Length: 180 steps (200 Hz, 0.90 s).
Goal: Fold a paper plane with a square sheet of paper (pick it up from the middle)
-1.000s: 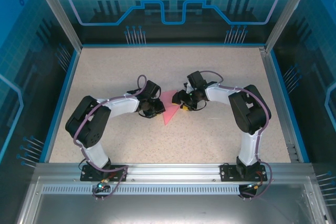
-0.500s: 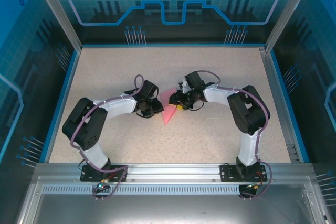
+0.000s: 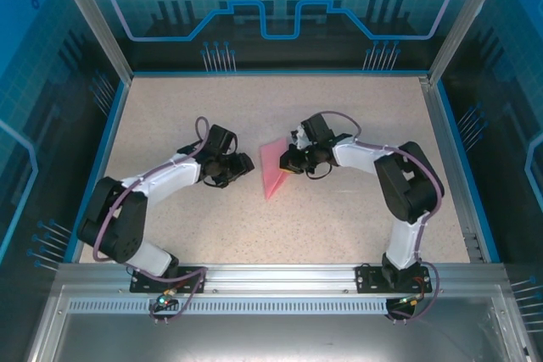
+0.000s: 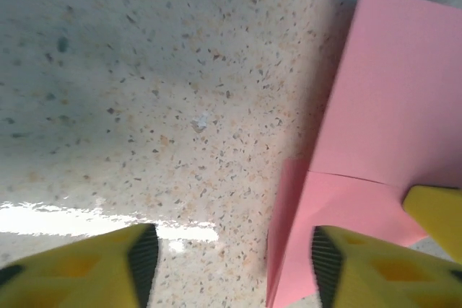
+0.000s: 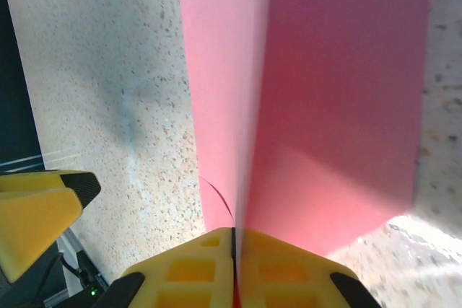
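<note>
1. Where the speckled bench (image 3: 170, 116) has its middle, the pink paper (image 3: 271, 174) lies partly folded, with one narrow point toward the near edge.
2. The right gripper (image 3: 291, 164) is clenched on the right side of the pink paper.
3. In the right wrist view its yellow fingers (image 5: 188, 272) meet with the thin pink edge pinched between them. Two pink faces run away from the grip along a crease.
4. The left gripper (image 3: 246, 164) is released. It stands just left of the pink paper and is apart from it in the top view.
5. In the left wrist view its two yellow fingers (image 4: 101, 265) are well apart, with bare bench between them. The pink paper lies on the right, with a folded flap across its lower part.
6. A small yellow piece (image 4: 437, 210) at the right border rests on the pink paper. It is probably a finger of the right gripper, but the view is too close to be sure.
</note>
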Tool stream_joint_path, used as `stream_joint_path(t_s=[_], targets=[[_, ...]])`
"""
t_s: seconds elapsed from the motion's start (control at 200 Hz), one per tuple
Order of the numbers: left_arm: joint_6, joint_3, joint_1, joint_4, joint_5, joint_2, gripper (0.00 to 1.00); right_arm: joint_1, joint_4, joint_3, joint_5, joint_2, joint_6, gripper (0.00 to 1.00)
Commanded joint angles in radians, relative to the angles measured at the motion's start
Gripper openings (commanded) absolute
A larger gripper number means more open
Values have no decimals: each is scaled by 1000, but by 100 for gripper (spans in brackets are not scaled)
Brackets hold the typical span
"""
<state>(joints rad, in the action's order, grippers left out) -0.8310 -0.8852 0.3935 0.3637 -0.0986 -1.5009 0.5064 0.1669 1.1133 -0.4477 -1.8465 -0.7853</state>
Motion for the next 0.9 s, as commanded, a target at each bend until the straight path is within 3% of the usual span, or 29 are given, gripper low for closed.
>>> stream_joint_path(t_s=[0.0,0.12,0.33,0.59,0.895], targets=[[46,11,-28,60,31,79,72,23,55,-4,131,146,4,6],[101,14,-44,68,42,150,86,54,139,6,247,243,-21,6],[218,41,-48,12,7,307,99,135,228,37,426,345,-150,6],[338,145,-40,-201,-116,415,98,242,316,68,699,340,-454,7],[485,167,71,-353,-79,259,95,263,270,32,741,207,-740,6]])
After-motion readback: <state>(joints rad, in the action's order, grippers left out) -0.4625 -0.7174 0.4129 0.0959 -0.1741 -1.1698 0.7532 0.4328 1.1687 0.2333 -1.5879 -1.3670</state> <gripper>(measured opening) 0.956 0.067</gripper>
